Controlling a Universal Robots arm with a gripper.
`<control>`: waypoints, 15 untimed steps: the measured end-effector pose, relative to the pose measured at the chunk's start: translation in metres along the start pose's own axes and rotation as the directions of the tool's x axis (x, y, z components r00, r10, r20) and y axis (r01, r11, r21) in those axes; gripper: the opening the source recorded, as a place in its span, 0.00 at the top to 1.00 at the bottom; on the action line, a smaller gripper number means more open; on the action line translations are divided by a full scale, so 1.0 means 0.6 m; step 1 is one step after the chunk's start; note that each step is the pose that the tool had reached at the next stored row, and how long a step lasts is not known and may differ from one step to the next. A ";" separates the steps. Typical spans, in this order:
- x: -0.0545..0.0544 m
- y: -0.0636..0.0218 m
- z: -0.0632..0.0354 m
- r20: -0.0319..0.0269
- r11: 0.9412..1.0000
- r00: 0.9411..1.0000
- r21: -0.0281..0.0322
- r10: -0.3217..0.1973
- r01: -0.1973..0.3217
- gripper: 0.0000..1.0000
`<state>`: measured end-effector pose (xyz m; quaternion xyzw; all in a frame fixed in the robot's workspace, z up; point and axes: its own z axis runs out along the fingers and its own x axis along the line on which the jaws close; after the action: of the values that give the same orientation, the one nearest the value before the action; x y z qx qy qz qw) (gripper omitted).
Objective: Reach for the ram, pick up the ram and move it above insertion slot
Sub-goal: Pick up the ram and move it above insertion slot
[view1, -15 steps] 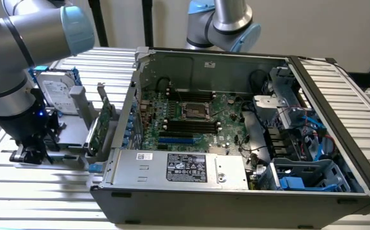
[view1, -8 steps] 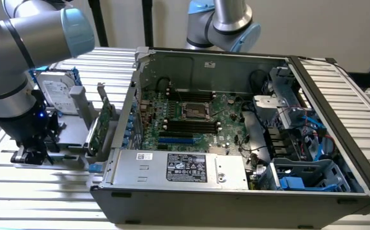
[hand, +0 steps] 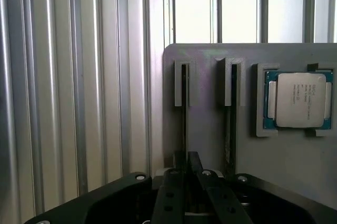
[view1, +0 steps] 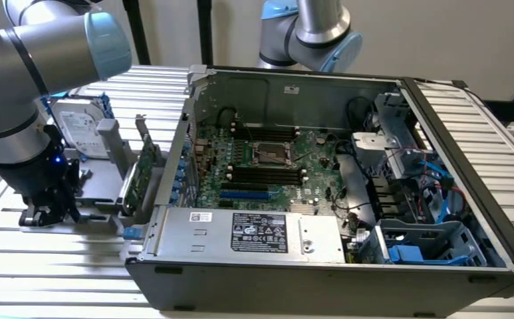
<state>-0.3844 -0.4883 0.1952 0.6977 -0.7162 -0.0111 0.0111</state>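
Gripper [hand: 188, 158] above holder [hand: 295, 166] — fingers [hand: 171, 198] nearly together, pinching top edge of ram [hand: 184, 108] standing in holder's slot

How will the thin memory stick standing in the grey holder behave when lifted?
The memory stick looks like a thin board, so it is probably stiff and light. Seen edge-on it is narrow, so it may tilt if gripped off-centre. It sits in a tight slot of the holder, so it could bind.

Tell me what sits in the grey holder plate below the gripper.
A processor chip lies in one recess; beside it, two narrow slots. The gripper covers part of the slots, so their contents are partly hidden.
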 end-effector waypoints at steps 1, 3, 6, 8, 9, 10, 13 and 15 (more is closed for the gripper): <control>0.000 0.000 0.000 0.000 1.000 1.000 0.000 0.000 0.000 0.85; 0.000 0.000 0.000 0.000 1.000 1.000 0.000 0.000 0.000 0.86; 0.000 0.000 -0.001 0.000 1.000 1.000 0.000 0.000 0.000 0.86; 0.000 0.000 -0.003 0.000 1.000 1.000 0.000 0.000 0.000 0.86; 0.000 0.000 -0.005 0.000 1.000 1.000 0.000 0.000 0.000 0.86; 0.000 0.000 -0.008 0.000 1.000 1.000 0.000 0.000 0.000 0.86; 0.000 0.001 -0.014 0.001 1.000 1.000 0.000 0.000 0.000 0.86; 0.000 0.001 -0.019 0.001 1.000 1.000 0.000 0.000 0.000 0.86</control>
<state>-0.3845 -0.4883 0.2067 0.6977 -0.7162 -0.0116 0.0107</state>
